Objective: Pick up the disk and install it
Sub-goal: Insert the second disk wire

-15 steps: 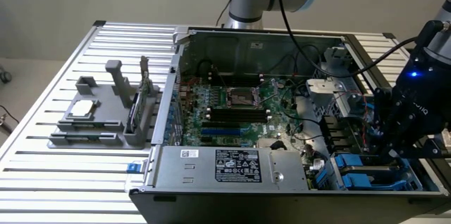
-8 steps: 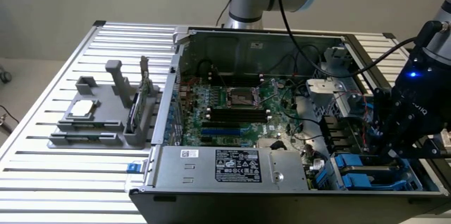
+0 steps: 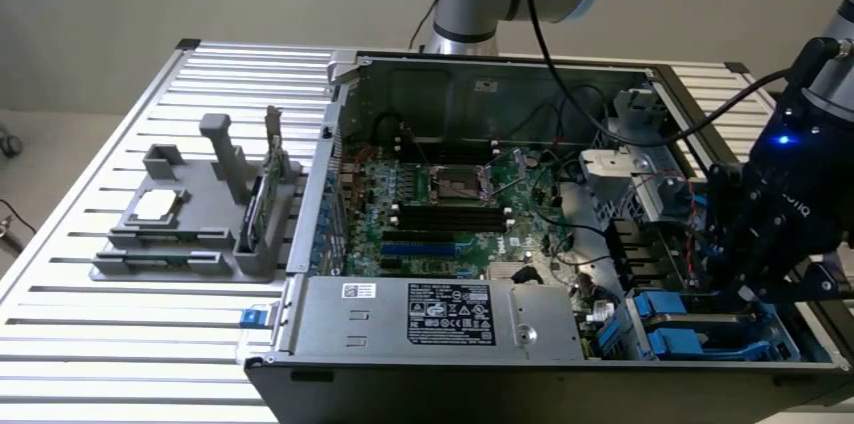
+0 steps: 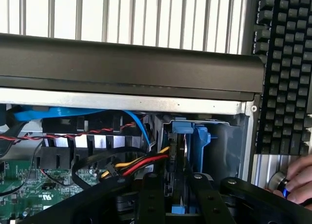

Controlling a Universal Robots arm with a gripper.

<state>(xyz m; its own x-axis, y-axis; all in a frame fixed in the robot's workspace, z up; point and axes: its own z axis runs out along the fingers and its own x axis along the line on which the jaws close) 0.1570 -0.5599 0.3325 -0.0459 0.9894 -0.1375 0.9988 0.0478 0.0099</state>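
A: Where is the gripper now?

B: In the exterior view it hangs low at the exterior view's right, inside the open computer case, above the drive bays at the near corner.

A: And the disk?

B: In the wrist view the disk stands on its edge in the bay, directly between the two black fingers. Its blue carrier is visible at the end of it, beside the metal wall of the case. In the exterior view I see blue carrier parts under the gripper, but the disk itself I cannot separate there.

A: Is the tool closed on the disk?

B: The fingers stand narrow, one on each side of the disk. If they press it or are just apart from it, I cannot tell.

A: What else is near?

B: Red, yellow and black cables run just beside the disk, and a blue flat cable lies above them. A keyboard lies outside the case, and a person's hand is beside it. In the exterior view a grey fixture stands on the slatted table, close beside the case.
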